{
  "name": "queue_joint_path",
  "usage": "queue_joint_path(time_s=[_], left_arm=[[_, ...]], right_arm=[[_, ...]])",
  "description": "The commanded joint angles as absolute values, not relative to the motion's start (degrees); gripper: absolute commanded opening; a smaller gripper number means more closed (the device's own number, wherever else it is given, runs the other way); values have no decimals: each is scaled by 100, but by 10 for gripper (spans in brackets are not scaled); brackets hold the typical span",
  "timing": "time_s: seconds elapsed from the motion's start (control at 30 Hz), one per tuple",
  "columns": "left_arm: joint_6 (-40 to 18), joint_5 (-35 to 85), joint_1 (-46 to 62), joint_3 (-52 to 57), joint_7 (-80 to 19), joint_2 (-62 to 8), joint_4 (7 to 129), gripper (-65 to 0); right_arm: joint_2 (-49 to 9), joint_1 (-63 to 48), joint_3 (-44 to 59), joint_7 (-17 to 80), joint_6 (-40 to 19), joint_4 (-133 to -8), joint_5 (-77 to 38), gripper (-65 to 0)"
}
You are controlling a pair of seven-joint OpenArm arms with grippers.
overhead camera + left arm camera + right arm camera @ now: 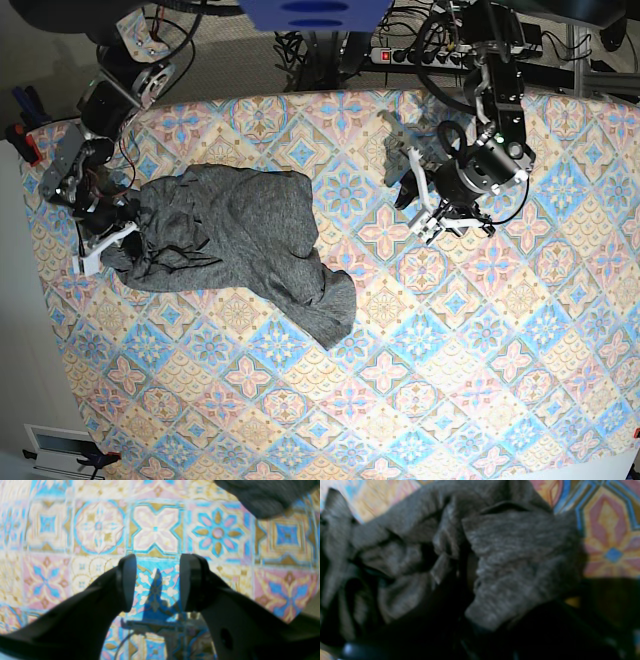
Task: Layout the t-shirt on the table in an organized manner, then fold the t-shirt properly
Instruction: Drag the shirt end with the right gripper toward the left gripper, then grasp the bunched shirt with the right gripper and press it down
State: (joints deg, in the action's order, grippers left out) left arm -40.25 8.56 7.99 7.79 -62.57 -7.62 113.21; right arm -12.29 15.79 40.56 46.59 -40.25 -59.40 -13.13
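The dark grey t-shirt (235, 235) lies crumpled on the left half of the tile-print table (450, 380), with one end trailing toward the middle. My right gripper (108, 232) is at the shirt's left edge. In the right wrist view the bunched fabric (520, 555) fills the frame and covers the dark fingers, which look closed on a fold. My left gripper (158, 582) is open and empty over bare table, well right of the shirt (262, 497), and it shows in the base view (415, 205).
The table's left edge (40, 260) runs close to my right arm. Cables and a power strip (410, 55) lie behind the far edge. A red clamp (20, 140) sits off the table at the left.
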Motion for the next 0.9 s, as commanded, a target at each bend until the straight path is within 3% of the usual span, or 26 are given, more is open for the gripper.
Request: queue_joint_path(time_s=[0.0,0.17,0.37,0.63,0.87], left_arm=[[-4000,866,752,796,-6167,-840,11415,-393],[-4000,866,752,796,-6167,-857,11415,-393],[-4000,866,760,796,-6167,-848,11415,-393],[-4000,866,760,796,-6167,-857,11415,-393],[-4000,857,769,787,-6167,-848,11407,-393]], right_arm=[[-1367,1684,3978,4585,-4000,-6325,-1279,-650],[-1297,1684,3187,4585,-4000,-7635,-655,-650],[-593,1666,2668,4585,-4000,-8778,804,-650],[259,1033,1754,3978,-4000,-9815,2633,-650],[875,629,1226,3319,-4000,-9991,3855,-650]])
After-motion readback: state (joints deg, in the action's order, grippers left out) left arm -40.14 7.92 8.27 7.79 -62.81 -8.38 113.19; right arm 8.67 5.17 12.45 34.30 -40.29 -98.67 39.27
